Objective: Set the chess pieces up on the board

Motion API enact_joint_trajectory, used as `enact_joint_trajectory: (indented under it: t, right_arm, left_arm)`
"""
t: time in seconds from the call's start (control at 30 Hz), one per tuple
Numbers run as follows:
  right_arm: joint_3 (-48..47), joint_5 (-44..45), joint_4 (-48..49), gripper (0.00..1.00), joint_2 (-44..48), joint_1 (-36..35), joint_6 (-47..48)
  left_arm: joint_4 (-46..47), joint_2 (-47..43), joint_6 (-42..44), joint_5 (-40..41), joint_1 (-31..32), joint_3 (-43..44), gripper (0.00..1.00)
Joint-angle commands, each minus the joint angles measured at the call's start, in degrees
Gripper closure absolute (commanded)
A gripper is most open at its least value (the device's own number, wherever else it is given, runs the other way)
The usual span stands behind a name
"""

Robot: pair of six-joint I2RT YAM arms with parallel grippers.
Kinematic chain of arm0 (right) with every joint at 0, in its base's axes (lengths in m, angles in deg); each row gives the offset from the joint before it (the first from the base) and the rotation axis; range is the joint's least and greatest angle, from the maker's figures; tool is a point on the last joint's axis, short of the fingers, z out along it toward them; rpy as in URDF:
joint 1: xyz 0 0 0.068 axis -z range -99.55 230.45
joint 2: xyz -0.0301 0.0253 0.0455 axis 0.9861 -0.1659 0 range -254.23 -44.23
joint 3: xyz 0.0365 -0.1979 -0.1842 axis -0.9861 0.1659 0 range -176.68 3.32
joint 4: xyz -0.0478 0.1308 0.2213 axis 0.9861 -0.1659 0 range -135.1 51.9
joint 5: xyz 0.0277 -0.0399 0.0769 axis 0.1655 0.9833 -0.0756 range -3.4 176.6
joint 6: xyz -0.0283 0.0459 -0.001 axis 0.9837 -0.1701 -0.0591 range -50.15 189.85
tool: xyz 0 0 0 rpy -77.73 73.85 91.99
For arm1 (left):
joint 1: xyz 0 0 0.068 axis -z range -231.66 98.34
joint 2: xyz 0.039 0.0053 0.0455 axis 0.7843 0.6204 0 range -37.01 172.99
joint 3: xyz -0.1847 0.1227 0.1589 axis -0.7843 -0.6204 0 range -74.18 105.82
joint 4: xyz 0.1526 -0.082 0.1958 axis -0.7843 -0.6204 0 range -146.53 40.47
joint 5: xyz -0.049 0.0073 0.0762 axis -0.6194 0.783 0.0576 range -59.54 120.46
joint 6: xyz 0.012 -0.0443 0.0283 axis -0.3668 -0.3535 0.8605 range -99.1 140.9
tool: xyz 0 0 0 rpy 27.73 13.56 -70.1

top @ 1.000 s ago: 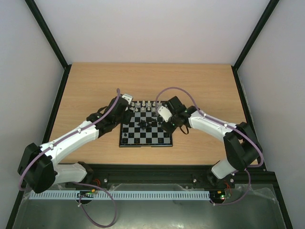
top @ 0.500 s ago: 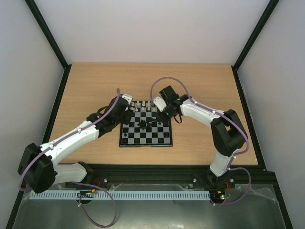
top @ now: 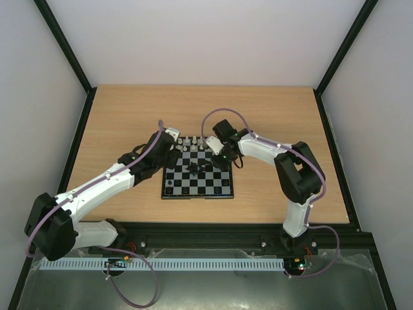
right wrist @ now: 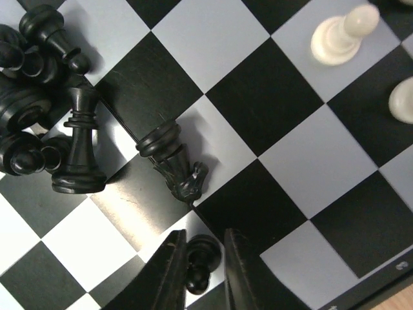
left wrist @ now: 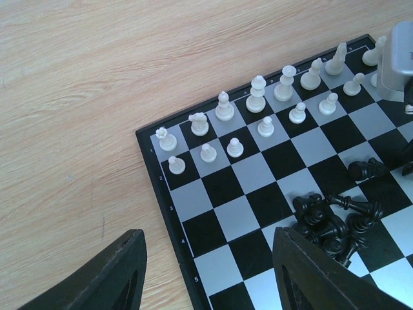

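Note:
The board [top: 193, 188] lies mid-table, and white chess pieces [top: 193, 143] stand along its far edge in two rows [left wrist: 258, 103]. Black chess pieces lie heaped near the centre [top: 197, 168] [left wrist: 332, 223]. My left gripper [left wrist: 208, 236] hangs open above the board's left edge [left wrist: 161, 194], with nothing between its fingers. My right gripper [right wrist: 205, 234] is low over the board, shut on a small black pawn [right wrist: 203, 261]. Just beyond it a black knight [right wrist: 174, 161] lies on its side.
The right arm's grey wrist block [left wrist: 397, 58] sits over the far white pieces. A black piece [right wrist: 80, 145] and a clump of others [right wrist: 26, 97] lie left of the right gripper, and a white pawn [right wrist: 339, 35] is at the far right. Bare wooden table [top: 129, 110] surrounds the board.
The right arm swung left over the board and its jaws, wider half a second ago, have closed around the black pawn. The left arm has not moved.

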Motion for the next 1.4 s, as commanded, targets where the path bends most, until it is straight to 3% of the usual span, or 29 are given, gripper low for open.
enact_joint_trajectory:
  t: [0.0, 0.1, 0.27, 0.5, 0.83, 1.37]
  right_arm:
    - [-1.56, -1.45, -3.89, 0.87, -0.89, 0.21, -0.19]
    - [-1.38, -1.39, -4.41, 0.96, -0.39, 0.2, -0.22]
    - [-0.47, -2.01, -5.54, 0.98, 3.4, 0.21, -0.47]
    - [4.04, -7.63, -6.15, 0.98, 9.87, 0.2, 0.48]
    - [8.95, -13.46, -6.26, 0.98, 11.63, -0.12, 2.13]
    - [11.8, -9.92, -2.95, 0.96, 9.77, -2.08, 1.86]
  left_arm:
    - [-0.71, 0.63, -0.45, 0.98, -0.38, 0.87, 0.45]
    - [-0.82, 0.88, -0.45, 0.89, -0.38, 0.91, 0.45]
    - [-0.95, 1.05, -0.45, 0.8, -0.38, 1.02, 0.45]
    - [-1.05, 1.12, -0.53, 0.54, -0.47, 1.13, 0.45]
    - [-1.14, 1.16, -0.54, 0.45, -0.56, 1.28, 0.45]
    - [-1.24, 1.73, -0.61, 0.02, -0.82, 1.31, 0.45]
